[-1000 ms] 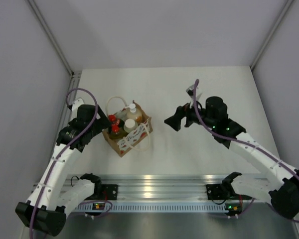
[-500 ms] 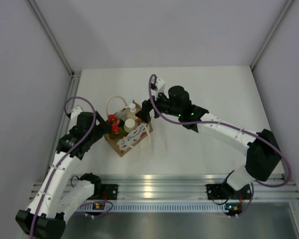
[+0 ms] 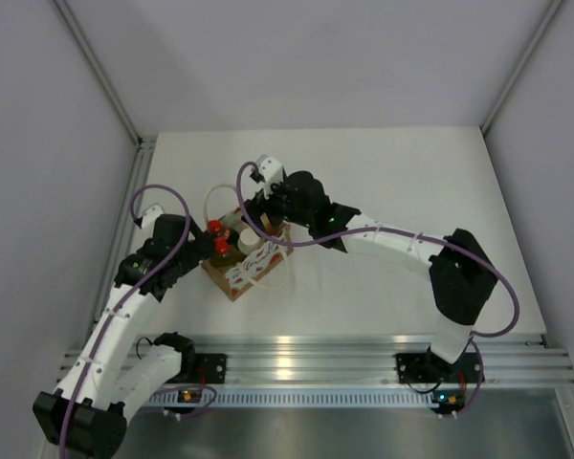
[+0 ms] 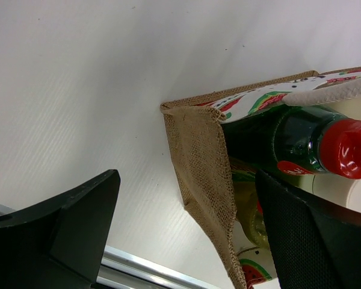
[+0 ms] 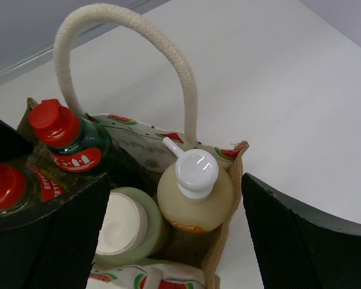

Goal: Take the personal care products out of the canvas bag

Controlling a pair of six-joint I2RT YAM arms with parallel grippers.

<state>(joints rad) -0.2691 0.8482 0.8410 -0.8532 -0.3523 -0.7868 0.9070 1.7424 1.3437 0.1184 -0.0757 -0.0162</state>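
The canvas bag [image 3: 252,268] stands left of the table's middle, with its tan wall [image 4: 200,158] and cream handle [image 5: 168,54] showing. Inside it are a pale-orange pump bottle [image 5: 195,189], a white-capped bottle [image 5: 123,223], a dark green bottle with a red cap [image 5: 66,137] [image 4: 289,144] and another red-capped bottle [image 5: 3,183]. My right gripper [image 5: 174,235] [image 3: 252,216] is open just above the bag, with its fingers either side of the pump and white-capped bottles. My left gripper [image 4: 186,235] [image 3: 203,247] is open and straddles the bag's left wall.
The second cream handle [image 3: 268,277] hangs over the bag's front. The table's white top [image 3: 392,182] runs to grey walls at the back and sides. A metal rail [image 3: 306,354] lies along the near edge.
My right arm has swung left across the table, from the middle right to over the bag. My left gripper has edged closer to the bag's left side.
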